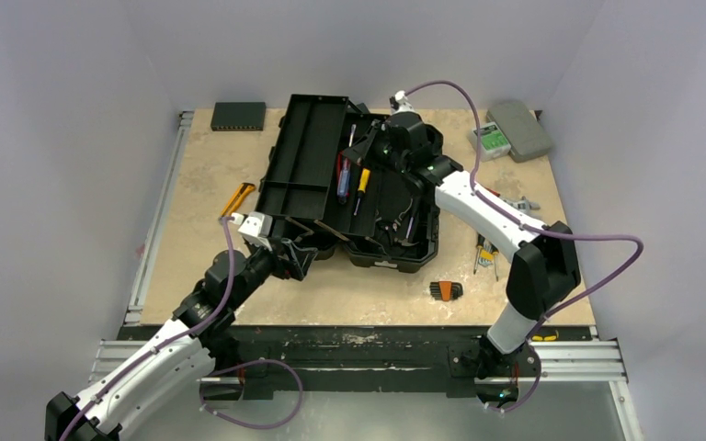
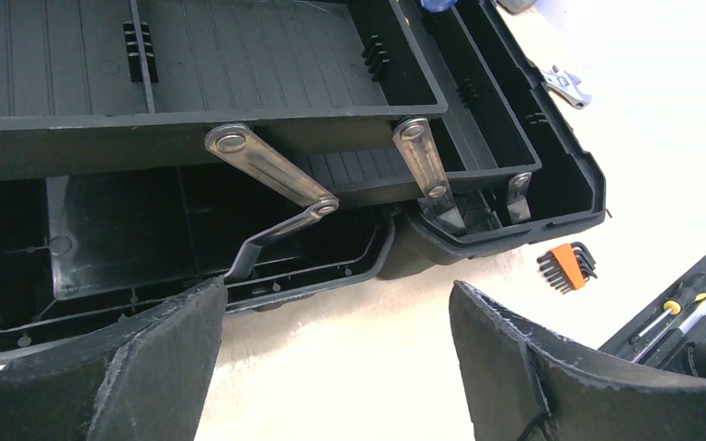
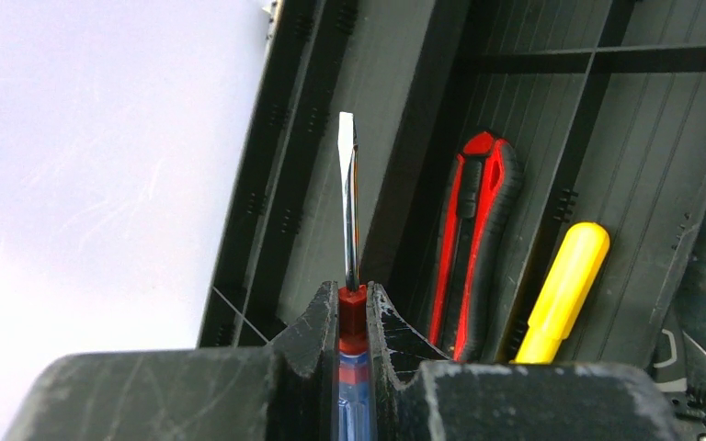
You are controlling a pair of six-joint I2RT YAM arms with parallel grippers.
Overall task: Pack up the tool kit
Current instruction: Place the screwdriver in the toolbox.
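The black toolbox (image 1: 305, 156) lies open mid-table with its fold-out trays raised on metal links (image 2: 271, 170). My right gripper (image 1: 379, 150) hovers over a tray (image 3: 643, 119) and is shut on a screwdriver (image 3: 348, 202) with a red collar and blue handle, shaft pointing away. A red-and-black tool (image 3: 473, 239) and a yellow-handled tool (image 3: 563, 289) lie in that tray. My left gripper (image 1: 296, 254) is open and empty just off the box's near left corner, above bare table (image 2: 335, 312).
An orange hex-key set (image 1: 445, 290) (image 2: 565, 266), screwdrivers (image 1: 485, 255) and a wrench (image 1: 518, 202) lie right of the box. An orange-handled tool (image 1: 237, 197) lies to its left. A thin black device (image 1: 238, 115), a grey case (image 1: 521, 129) and a green-white pack (image 1: 490, 139) sit at the back.
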